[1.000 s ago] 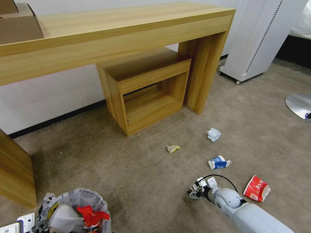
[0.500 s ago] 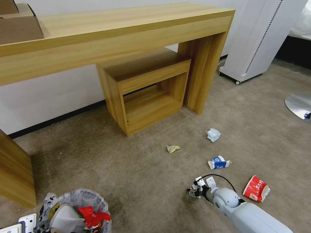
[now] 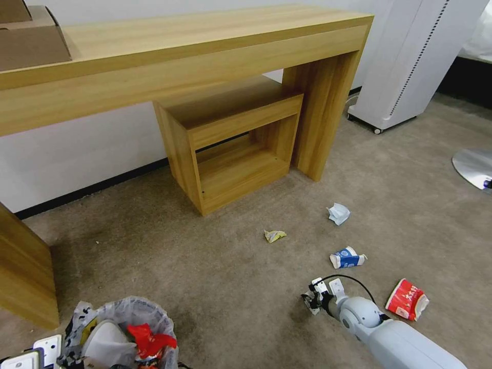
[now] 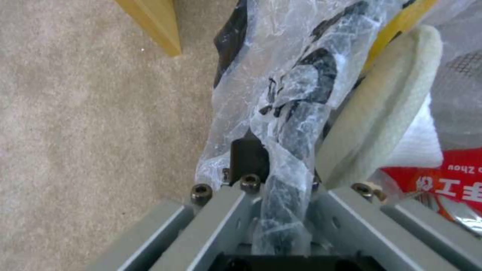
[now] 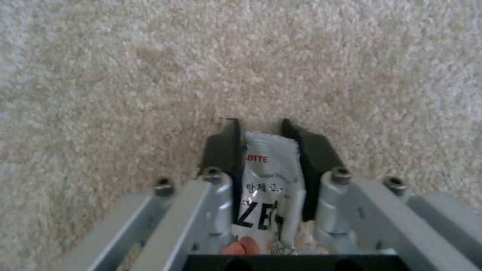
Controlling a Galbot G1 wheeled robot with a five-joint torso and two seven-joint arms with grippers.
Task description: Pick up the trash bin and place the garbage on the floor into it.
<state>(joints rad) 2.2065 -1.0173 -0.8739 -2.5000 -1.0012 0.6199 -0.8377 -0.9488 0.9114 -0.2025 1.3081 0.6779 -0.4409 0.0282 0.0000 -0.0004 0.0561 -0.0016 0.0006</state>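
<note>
The trash bin (image 3: 125, 333), lined with a crinkled clear bag, is at the lower left of the head view, with a white slipper (image 3: 105, 346) and a red wrapper (image 3: 148, 342) inside. My left gripper (image 4: 284, 165) is shut on its bagged rim (image 4: 301, 124). My right gripper (image 3: 311, 299) is low over the beige carpet floor (image 3: 230, 287), closing on a white printed wrapper (image 5: 269, 169). More garbage lies on the floor: a yellow wrapper (image 3: 274, 236), crumpled white paper (image 3: 338, 213), a blue-white carton (image 3: 347, 258) and a red wrapper (image 3: 406, 299).
A long wooden desk (image 3: 179, 56) stands against the wall with a wooden cube shelf (image 3: 230, 143) under it and a cardboard box (image 3: 31, 38) on top. A white wheeled unit (image 3: 405, 66) and a metal disc base (image 3: 474, 166) are at the right.
The right gripper has shifted slightly to the right just over the carpet. The bin and the litter on the floor lie as before.
</note>
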